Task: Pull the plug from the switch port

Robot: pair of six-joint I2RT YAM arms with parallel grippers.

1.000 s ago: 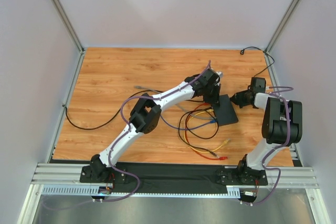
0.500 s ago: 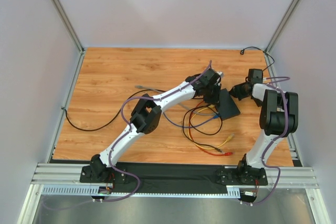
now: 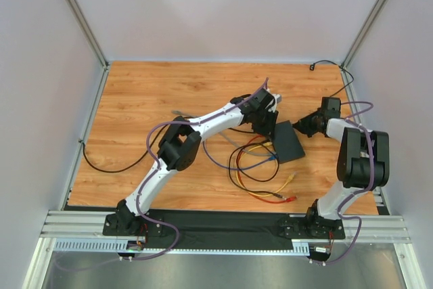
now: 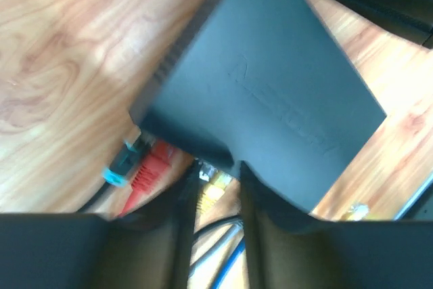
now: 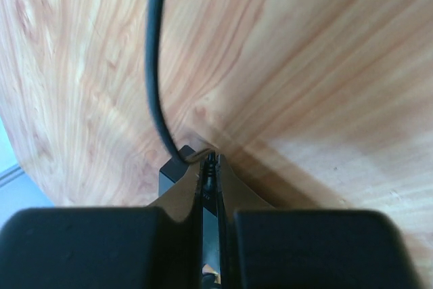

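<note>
The black switch (image 3: 287, 141) lies tilted right of the table's middle, and it fills the left wrist view (image 4: 270, 93). A yellow plug (image 4: 215, 191), a red plug (image 4: 145, 170) and a teal-tipped black plug (image 4: 120, 166) sit in ports along its left edge. My left gripper (image 3: 269, 126) is at that edge, its fingers close on either side of the yellow plug (image 4: 212, 187). My right gripper (image 3: 306, 126) is at the switch's far right edge, shut (image 5: 210, 164) on the ribbed end of a thin black cord (image 5: 155, 65) beside a black corner (image 5: 169, 170).
Loose red, yellow, blue and black cables (image 3: 254, 167) loop in front of the switch, with free yellow (image 3: 291, 181) and red (image 3: 287, 199) plugs. A black cable (image 3: 115, 164) curves along the left. The thin cord runs to a small black piece (image 3: 313, 66) at the back right corner.
The switch and both grippers shifted toward the back right, then came back toward the front left. The left arm's elbow has swung left.
</note>
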